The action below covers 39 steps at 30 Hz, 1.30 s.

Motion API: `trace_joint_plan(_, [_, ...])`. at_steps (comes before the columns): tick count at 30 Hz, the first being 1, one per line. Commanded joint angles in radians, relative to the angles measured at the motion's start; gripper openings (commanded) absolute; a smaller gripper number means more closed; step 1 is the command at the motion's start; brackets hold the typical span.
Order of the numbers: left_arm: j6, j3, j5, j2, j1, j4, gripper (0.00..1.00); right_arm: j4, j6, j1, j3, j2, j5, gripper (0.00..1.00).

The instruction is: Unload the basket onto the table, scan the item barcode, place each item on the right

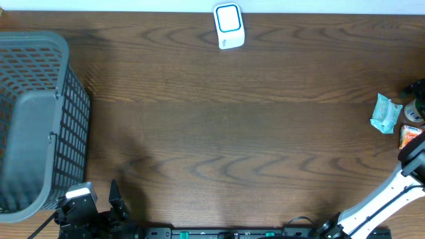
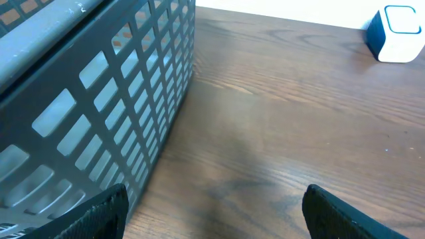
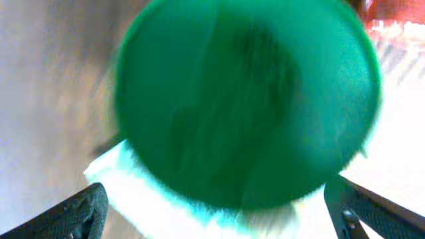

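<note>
On the wood-grain table (image 1: 219,133), grey basket (image 1: 74,126), white scanner (image 1: 229,26)

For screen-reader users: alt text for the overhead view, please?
A dark wooden table seen from above, with a grey slatted basket at its left edge and a small white scanner with a blue outline at the far middle. A teal packet and an orange item lie at the right edge, beside a white robot arm.

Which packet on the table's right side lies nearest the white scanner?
The crinkled teal packet; the orange packet lies further right, at the picture's edge.
</note>
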Motion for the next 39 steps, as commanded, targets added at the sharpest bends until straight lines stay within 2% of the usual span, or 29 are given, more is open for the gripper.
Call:
trace_joint_plan(1, [0.017, 0.0, -0.009, -0.005, -0.005, 0.001, 0.84, -0.049, 0.026, 0.014, 0.042, -0.151, -0.173, 0.94])
trace_joint_plan(2, [0.016, 0.0, -0.009, -0.005, -0.005, 0.002, 0.84, -0.07, 0.025, 0.023, 0.042, -0.174, -0.22, 0.93])
trace_joint_plan(3, [0.017, 0.0, -0.009, -0.005, -0.005, 0.001, 0.84, -0.116, 0.005, 0.04, 0.042, -0.214, -0.288, 0.72])
trace_joint_plan(4, [0.017, 0.0, -0.009, -0.005, -0.005, 0.001, 0.84, -0.174, -0.01, 0.061, 0.042, -0.258, -0.346, 0.43])
trace_joint_plan(5, [0.016, 0.0, -0.009, -0.005, -0.005, 0.001, 0.84, -0.216, -0.021, 0.079, 0.042, -0.286, -0.365, 0.29])
trace_joint_plan(6, [0.017, 0.0, -0.009, -0.005, -0.005, 0.001, 0.84, -0.241, -0.026, 0.089, 0.042, -0.304, -0.372, 0.25])
trace_joint_plan(7, [0.017, 0.0, -0.009, -0.005, -0.005, 0.001, 0.84, -0.282, -0.038, 0.107, 0.042, -0.332, -0.374, 0.14])
trace_joint_plan(8, [0.017, 0.0, -0.009, -0.005, -0.005, 0.001, 0.84, -0.31, -0.049, 0.119, 0.042, -0.351, -0.374, 0.1])
trace_joint_plan(9, [0.016, 0.0, -0.009, -0.005, -0.005, 0.001, 0.84, -0.387, -0.093, 0.146, 0.042, -0.402, -0.373, 0.01])
trace_joint_plan(15, [0.016, 0.0, -0.009, -0.005, -0.005, 0.001, 0.84, -0.56, -0.248, 0.295, 0.037, -0.568, -0.449, 0.02])
trace_joint_plan(16, [0.017, 0.0, -0.009, -0.005, -0.005, 0.001, 0.84, -0.56, -0.279, 0.343, 0.027, -0.612, -0.482, 0.09])
trace_joint_plan(17, [0.016, 0.0, -0.009, -0.005, -0.005, 0.001, 0.84, -0.559, -0.281, 0.421, 0.018, -0.68, -0.508, 0.38])
trace_joint_plan(19, [0.016, 0.0, -0.009, -0.005, -0.005, 0.001, 0.84, -0.556, -0.258, 0.505, 0.018, -0.752, -0.535, 0.71])
trace_joint_plan(20, [0.017, 0.0, -0.009, -0.005, -0.005, 0.001, 0.84, -0.556, -0.238, 0.547, 0.018, -0.786, -0.534, 0.83])
trace_joint_plan(21, [0.017, 0.0, -0.009, -0.005, -0.005, 0.001, 0.84, -0.558, -0.226, 0.584, 0.018, -0.818, -0.525, 0.82])
trace_joint_plan(22, [0.016, 0.0, -0.009, -0.005, -0.005, 0.001, 0.84, -0.559, -0.225, 0.623, 0.018, -0.851, -0.506, 0.73])
trace_joint_plan(23, [0.017, 0.0, -0.009, -0.005, -0.005, 0.001, 0.84, -0.559, -0.225, 0.664, 0.018, -0.889, -0.47, 0.5])
trace_joint_plan(24, [0.016, 0.0, -0.009, -0.005, -0.005, 0.001, 0.84, -0.559, -0.225, 0.682, 0.018, -0.907, -0.448, 0.46])
trace_joint_plan(25, [0.017, 0.0, -0.009, -0.005, -0.005, 0.001, 0.84, -0.559, -0.225, 0.718, 0.018, -0.945, -0.399, 0.52])
trace_joint_plan(27, [0.016, 0.0, -0.009, -0.005, -0.005, 0.001, 0.84, -0.559, -0.225, 0.776, 0.018, -1.012, -0.345, 0.87])
trace_joint_plan(28, [0.016, 0.0, -0.009, -0.005, -0.005, 0.001, 0.84, -0.559, -0.225, 0.802, 0.018, -1.049, -0.344, 0.99])
trace_joint_plan(36, [0.017, 0.0, -0.009, -0.005, -0.005, 0.001, 0.84, -0.559, -0.225, 0.839, 0.018, -1.303, -0.308, 0.99])
trace_joint_plan(38, [0.017, 0.0, -0.009, -0.005, -0.005, 0.001, 0.84, -0.559, -0.227, 0.839, 0.018, -1.361, -0.269, 0.86])
trace_joint_plan(39, [0.016, 0.0, -0.009, -0.005, -0.005, 0.001, 0.84, -0.559, -0.241, 0.839, 0.018, -1.392, -0.26, 0.9])
